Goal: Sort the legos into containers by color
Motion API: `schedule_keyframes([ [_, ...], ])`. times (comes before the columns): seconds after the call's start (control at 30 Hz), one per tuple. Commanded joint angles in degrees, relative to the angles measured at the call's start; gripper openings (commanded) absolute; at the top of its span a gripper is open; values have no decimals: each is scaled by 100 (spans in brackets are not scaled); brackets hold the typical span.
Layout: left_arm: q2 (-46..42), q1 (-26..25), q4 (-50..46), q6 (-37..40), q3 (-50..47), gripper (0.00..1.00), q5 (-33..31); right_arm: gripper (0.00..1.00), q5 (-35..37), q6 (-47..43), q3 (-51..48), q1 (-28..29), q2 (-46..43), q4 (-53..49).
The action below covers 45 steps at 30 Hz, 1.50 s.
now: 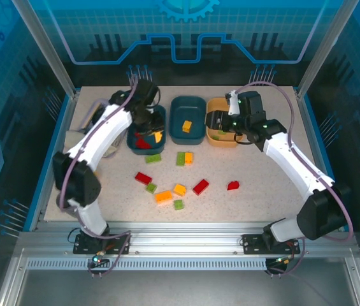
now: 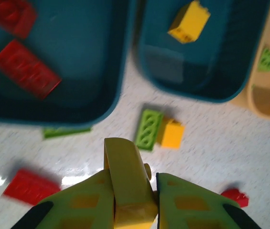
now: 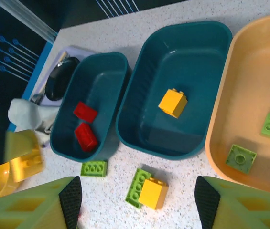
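The left pincer (image 2: 131, 193) is fully closed on a yellow brick (image 2: 125, 171), which stands upright between the two fingers (image 2: 192, 202) and projects beyond their tips. In the overhead view this pincer sits at the left teal tub (image 1: 130, 145), in the upper left of the desk (image 1: 262, 191). The right pincer (image 3: 135, 210) is open, its fingers set wide apart with nothing between them. In the overhead view it hangs over the orange tub (image 1: 221, 140), right of centre in the upper part of the frame. The three tubs stand side by side in a row along the top of the desk. The left teal tub contains two red bricks (image 3: 85, 112). The middle teal tub (image 1: 189, 108) contains a second yellow brick (image 1: 187, 126). The orange tub contains two green bricks (image 3: 241, 159). Just below the tubs a single green brick (image 1: 153, 158) lies on the desk. To its right lies a green-and-yellow pair (image 1: 184, 158), the two bricks touching. Seven more loose bricks (image 1: 180, 189), in red, green, yellow and orange, are scattered across the middle of the desk. The rightmost of these is a lone red brick (image 1: 233, 185), which lies apart from the others.
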Motion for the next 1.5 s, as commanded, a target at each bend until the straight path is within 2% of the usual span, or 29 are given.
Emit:
schedule_keyframes([
  [0.0,900,-184,-85,130,1089,13,164,66,-6,307,131,-107,150,256],
  [0.13,2076,-316,-391,107,2432,13,71,66,-9,483,182,-220,253,247],
  [0.23,2584,-379,-383,32,2917,13,-43,66,-54,516,148,-253,262,199],
  [0.53,3264,-447,-364,-201,3058,14,-247,66,-155,441,68,-317,279,11],
  [0.77,3384,-458,-424,-298,3053,27,-259,66,-138,424,94,-310,367,-192],
  [0.87,3318,-459,-436,-291,3134,33,-266,67,-113,356,150,-308,359,-359],
  [1.03,3061,-468,-367,-354,3407,48,-91,66,66,19,340,-214,286,-768],
  [1.2,2616,-476,-379,-559,3415,57,-34,66,262,-282,305,-59,68,-1132],
  [1.37,1588,-477,-385,-606,2946,60,-285,66,770,-1122,238,628,-194,-1634],
  [1.47,651,-476,-174,-630,1892,62,-460,65,1044,-1593,112,1303,-282,-1912],
])
